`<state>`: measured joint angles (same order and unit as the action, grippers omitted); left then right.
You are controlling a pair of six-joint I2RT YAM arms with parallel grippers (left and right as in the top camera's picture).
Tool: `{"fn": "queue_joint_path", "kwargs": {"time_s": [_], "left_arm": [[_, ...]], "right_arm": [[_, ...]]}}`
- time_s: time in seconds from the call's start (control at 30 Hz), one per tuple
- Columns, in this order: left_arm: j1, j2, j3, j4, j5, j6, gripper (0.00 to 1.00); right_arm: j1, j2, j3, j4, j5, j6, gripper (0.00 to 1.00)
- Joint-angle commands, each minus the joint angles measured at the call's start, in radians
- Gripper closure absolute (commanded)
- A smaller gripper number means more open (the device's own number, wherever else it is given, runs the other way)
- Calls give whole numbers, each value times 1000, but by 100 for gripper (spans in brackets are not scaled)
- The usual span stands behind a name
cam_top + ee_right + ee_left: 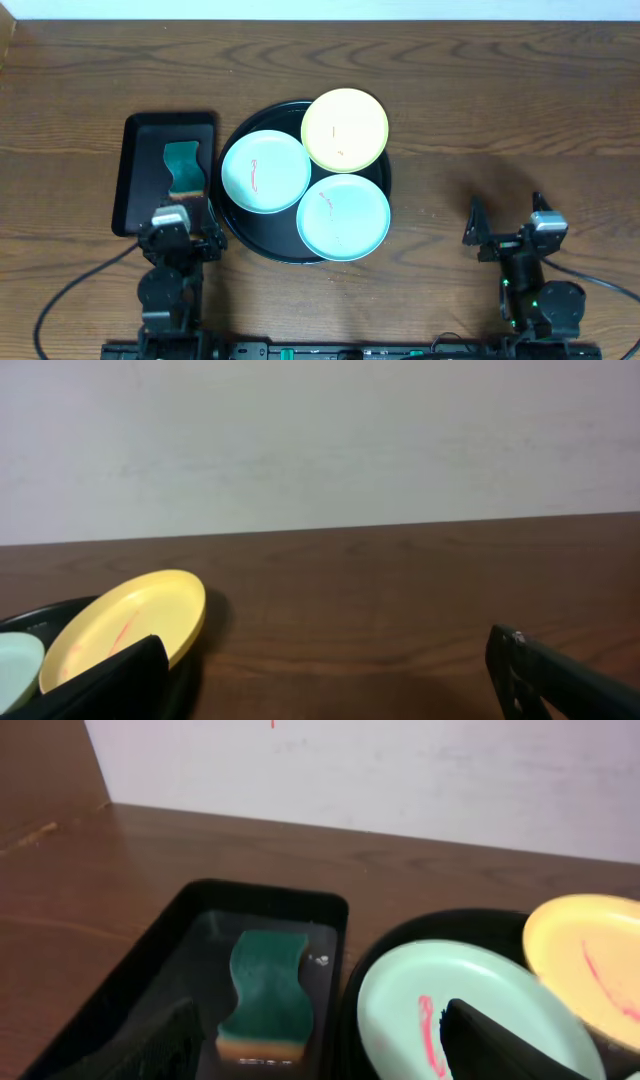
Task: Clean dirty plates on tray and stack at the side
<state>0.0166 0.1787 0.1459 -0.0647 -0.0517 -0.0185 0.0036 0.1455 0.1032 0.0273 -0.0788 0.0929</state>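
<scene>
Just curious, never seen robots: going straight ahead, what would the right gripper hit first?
Probably nothing: ahead of the right gripper lies only bare wooden table up to the wall. The yellow plate sits off to its left.

Left arm (163, 290): folded low at near edge of worktop (450, 120), just left of tray (262, 238). Left end effector (178, 228) points toward far edge, level with tray's near rim, fingers (500, 1042) spread wide.
Right arm (540, 300): folded likewise, well right of tray. Right end effector (505, 222) faces same way, fingers (560, 682) spread wide.
</scene>
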Motion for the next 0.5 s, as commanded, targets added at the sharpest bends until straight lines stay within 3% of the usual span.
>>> {"fn": "queue_joint_path", "kwargs": {"time_s": [0.0, 0.27, 0.47], "left_arm": [[-3, 102, 139, -11, -6, -2, 23], [-3, 425, 482, -219, 19, -5, 23], [-3, 689, 810, -501, 19, -6, 23]], "right_arm": [[-8, 102, 115, 7, -2, -38, 1], [-8, 468, 433, -26, -79, -46, 1], [-8, 757, 745, -245, -185, -46, 1]]}}
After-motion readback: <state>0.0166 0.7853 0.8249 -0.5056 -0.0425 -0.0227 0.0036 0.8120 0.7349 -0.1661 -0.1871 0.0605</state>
